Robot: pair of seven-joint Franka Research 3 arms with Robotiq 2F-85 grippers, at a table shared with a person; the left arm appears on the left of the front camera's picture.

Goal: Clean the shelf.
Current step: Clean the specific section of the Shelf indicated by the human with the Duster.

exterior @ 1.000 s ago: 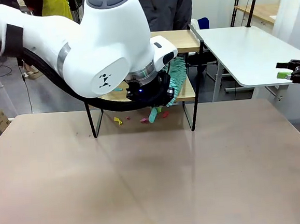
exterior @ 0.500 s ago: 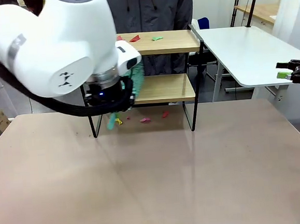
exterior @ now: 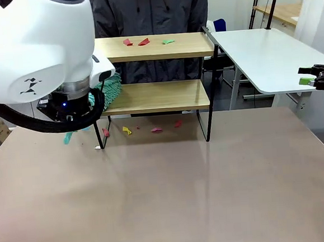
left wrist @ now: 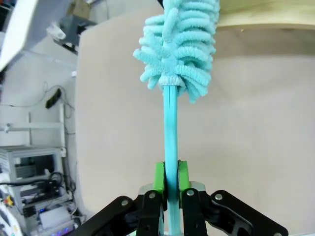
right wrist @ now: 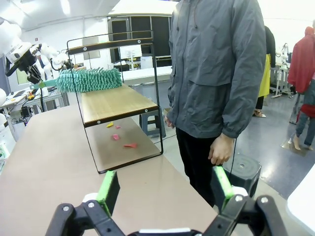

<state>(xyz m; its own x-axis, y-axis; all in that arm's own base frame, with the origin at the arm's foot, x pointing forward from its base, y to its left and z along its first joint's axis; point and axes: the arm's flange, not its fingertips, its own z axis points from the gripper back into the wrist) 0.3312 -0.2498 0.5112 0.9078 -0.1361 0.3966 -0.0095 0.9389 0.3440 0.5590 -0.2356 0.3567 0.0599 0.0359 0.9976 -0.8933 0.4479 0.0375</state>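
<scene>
White left arm [exterior: 33,52] bulking large at far left of the front view. Left gripper [left wrist: 171,172] pressed tight on the thin teal handle of a duster [left wrist: 179,44], green pads [left wrist: 158,177] clamping it from both sides. Handle butt poking out below the wrist, over the tan table [exterior: 168,199]. Fluffy teal duster head [exterior: 110,88] at the left end of the shelf [exterior: 165,96], level with the gap between the two boards. From the right wrist view, head lying over the far end of the lower board [right wrist: 115,103], under the top one; touching the wood or not, impossible to tell.

Shelf standing upright at the far edge of the tan table, about the middle. Lower board bare. On the top board, three paper scraps [exterior: 143,41]: two red, one green. On the tabletop under the shelf, more scraps [exterior: 156,130], red and yellow, loosely in a row.

Directly behind the shelf, a person [exterior: 150,10] in a dark grey jacket, hand [right wrist: 221,150] hanging at the side.

Further right, a white side table [exterior: 257,52]. At the far right edge, well apart from the shelf, right gripper [exterior: 318,78] hovering with fingers spread wide and nothing between the pads [right wrist: 109,189].
</scene>
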